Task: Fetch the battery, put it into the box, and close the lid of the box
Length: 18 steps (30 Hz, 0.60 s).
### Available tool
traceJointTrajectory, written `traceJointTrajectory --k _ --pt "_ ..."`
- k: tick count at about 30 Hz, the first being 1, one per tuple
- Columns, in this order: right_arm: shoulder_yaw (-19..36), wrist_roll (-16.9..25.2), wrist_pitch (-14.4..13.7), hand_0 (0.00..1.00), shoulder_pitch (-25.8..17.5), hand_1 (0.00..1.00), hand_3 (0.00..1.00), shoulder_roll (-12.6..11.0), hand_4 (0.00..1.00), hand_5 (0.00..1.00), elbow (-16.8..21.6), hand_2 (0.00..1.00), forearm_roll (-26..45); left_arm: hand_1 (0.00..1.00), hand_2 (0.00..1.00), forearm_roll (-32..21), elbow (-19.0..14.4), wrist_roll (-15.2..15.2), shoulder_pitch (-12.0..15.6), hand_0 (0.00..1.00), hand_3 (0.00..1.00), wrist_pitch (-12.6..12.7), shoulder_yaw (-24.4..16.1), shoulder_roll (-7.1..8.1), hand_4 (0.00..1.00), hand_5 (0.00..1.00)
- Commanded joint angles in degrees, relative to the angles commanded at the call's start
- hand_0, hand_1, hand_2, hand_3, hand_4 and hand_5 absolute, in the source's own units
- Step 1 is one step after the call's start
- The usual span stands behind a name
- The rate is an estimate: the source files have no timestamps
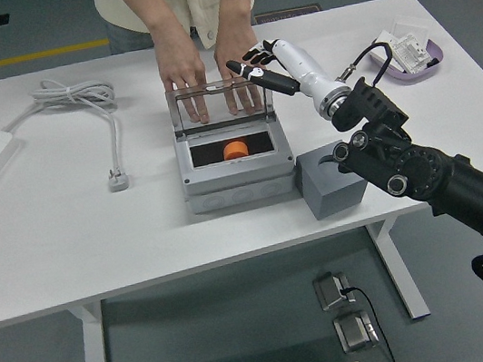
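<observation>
At the box's (235,168) far right corner I have the right hand (262,66), fingers loosely apart and holding nothing, just beside the upright clear lid (220,103). Orange battery (237,150) already lies inside the box. A person's hands (205,67) rest behind the lid. To close well, I'd hook fingertips over the lid's top edge and draw it toward the near side, clear of those hands.

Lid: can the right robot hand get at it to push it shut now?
Probably yes. The right robot hand is at the upright lid's top right corner, but the person's hands rest right behind it.
</observation>
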Motion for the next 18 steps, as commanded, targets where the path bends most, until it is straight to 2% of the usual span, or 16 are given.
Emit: traceJointTrajectory --k 11,18 --pt "-1.1 -0.3 -0.3 0.895 -2.1 0.753 0.707 0.3 0.998 0.998 2.1 0.719 -1.7 0.672 0.686 -0.2 0.0 0.1 0.0 0.603 0.727 0.0 0.4 -0.25 0.695 0.466" --pt "-1.6 -1.5 -0.6 0.894 -3.4 0.749 0.706 -1.2 0.998 0.998 5.7 0.717 -3.3 0.672 0.686 -0.2 0.0 0.0 0.1 0.602 0.727 0.0 0.5 -0.33 0.695 0.466"
